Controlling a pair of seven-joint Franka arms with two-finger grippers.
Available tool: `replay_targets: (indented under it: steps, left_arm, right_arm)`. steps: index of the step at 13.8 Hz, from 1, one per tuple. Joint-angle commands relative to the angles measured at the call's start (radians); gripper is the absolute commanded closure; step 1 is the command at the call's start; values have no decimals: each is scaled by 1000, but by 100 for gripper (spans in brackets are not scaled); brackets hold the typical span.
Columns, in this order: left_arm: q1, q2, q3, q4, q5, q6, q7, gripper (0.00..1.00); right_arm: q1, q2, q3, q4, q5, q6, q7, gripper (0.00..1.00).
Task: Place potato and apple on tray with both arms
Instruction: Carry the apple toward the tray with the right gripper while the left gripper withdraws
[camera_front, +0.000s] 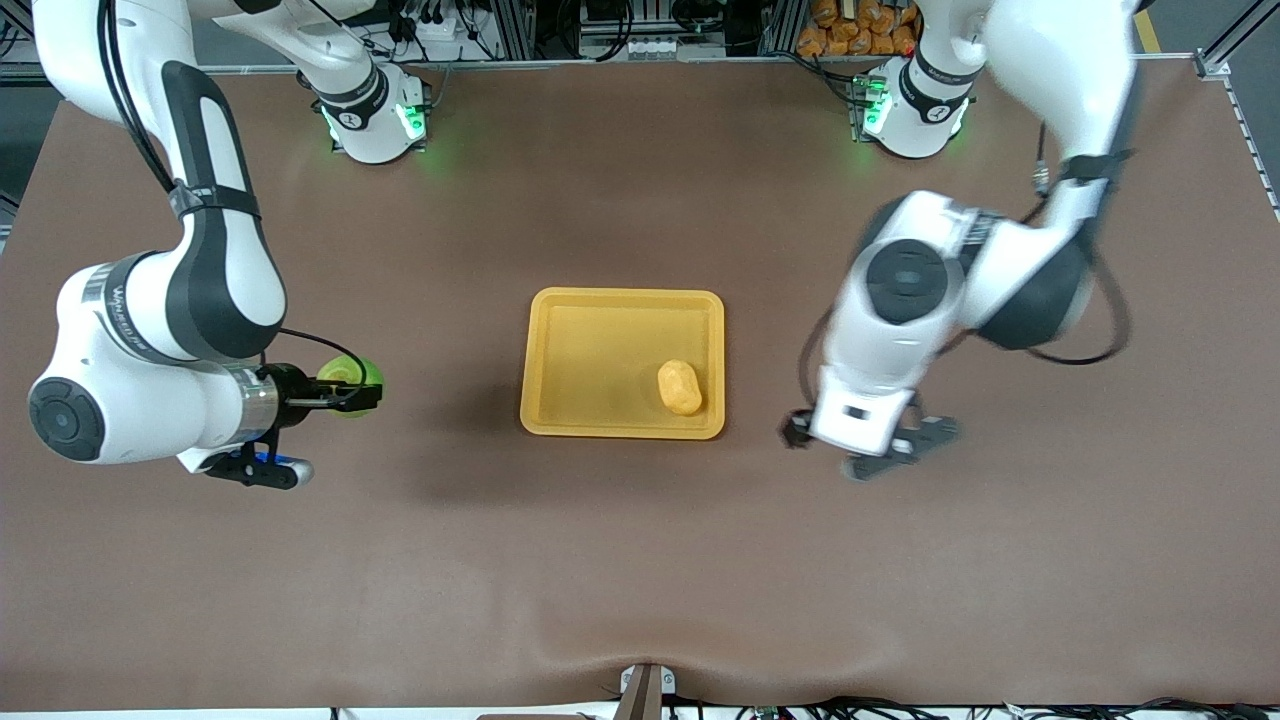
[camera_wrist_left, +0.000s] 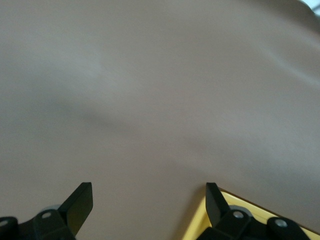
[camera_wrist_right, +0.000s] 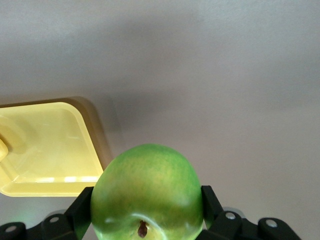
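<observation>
The yellow tray (camera_front: 590, 345) lies mid-table, and the yellow-orange potato (camera_front: 680, 387) rests in its corner nearest the left arm's end and the front camera. My left gripper (camera_front: 868, 462) hovers open and empty over bare table just off that end of the tray. In the left wrist view the left gripper (camera_wrist_left: 147, 200) has its jaws wide apart, with one tray corner (camera_wrist_left: 197, 222) showing beside a finger. My right gripper (camera_front: 350, 396) is shut on the green apple (camera_front: 352, 376), held above the table toward the right arm's end. In the right wrist view the apple (camera_wrist_right: 147, 192) fills the right gripper (camera_wrist_right: 147, 207), and the tray (camera_wrist_right: 45, 150) lies ahead.
Brown mat (camera_front: 640, 560) covers the whole table. Both arm bases (camera_front: 375, 120) (camera_front: 915, 110) stand along the edge farthest from the front camera. A pile of orange items (camera_front: 860, 25) sits off the table near the left arm's base.
</observation>
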Motion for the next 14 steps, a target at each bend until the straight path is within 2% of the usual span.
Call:
replay_targets:
  steps: [1, 5, 10, 14]
  left_arm:
    - [84, -64, -10, -28, -30, -42, 142, 0]
    - [191, -148, -10, -39, -113, -160, 409, 0]
    - [326, -301, -10, -172, -234, -168, 625, 0]
    - [340, -340, -3, -188, -239, -170, 733, 0]
  right_arm:
    - [18, -14, -1, -4, 23, -1, 51, 100]
    - [79, -12, -2, -5, 23, 26, 140, 100]
    - [134, -11, -1, -11, 25, 54, 207, 100]
    - [200, -6, -2, -54, 25, 138, 267, 100]
